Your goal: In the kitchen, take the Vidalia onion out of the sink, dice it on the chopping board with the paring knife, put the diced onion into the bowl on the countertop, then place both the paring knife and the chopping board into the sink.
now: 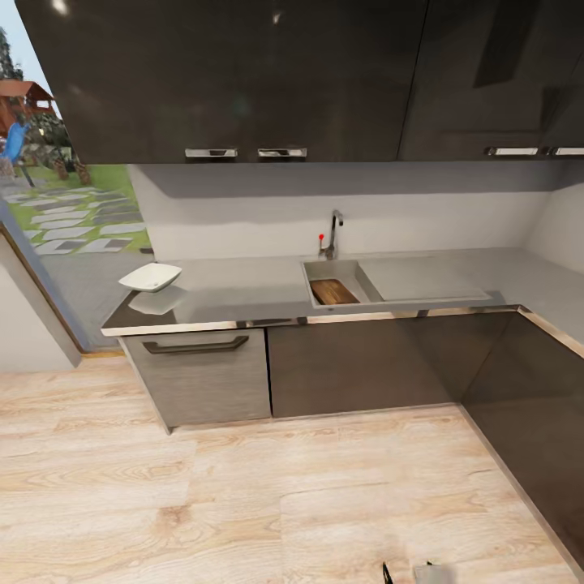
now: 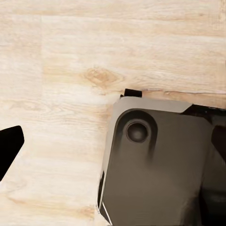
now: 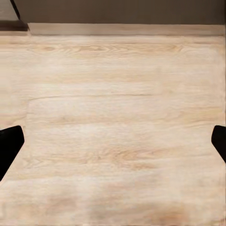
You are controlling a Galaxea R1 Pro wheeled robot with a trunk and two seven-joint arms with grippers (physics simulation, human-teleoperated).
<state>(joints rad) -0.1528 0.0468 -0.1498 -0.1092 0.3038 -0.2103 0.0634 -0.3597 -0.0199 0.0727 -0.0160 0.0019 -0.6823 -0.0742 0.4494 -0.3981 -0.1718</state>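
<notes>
board [image 1: 332, 291] lying in sink [image 1: 345, 273] basin, looks done | bowl [image 1: 151, 277] sitting far-left on countertop [image 1: 243, 294], contents can't tell | knife, onion: can't make out | right gripper [image 3: 113, 141] showing tips spread wide, holding nothing, over floor [image 1: 243, 503] | left gripper: can't tell | judging near end

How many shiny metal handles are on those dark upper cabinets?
4. Two handles sit side by side, and, on the dark upper cabinets left of the faucet. Two more, and, are at the far right; that last one is cut off, so more may be hidden.
</notes>
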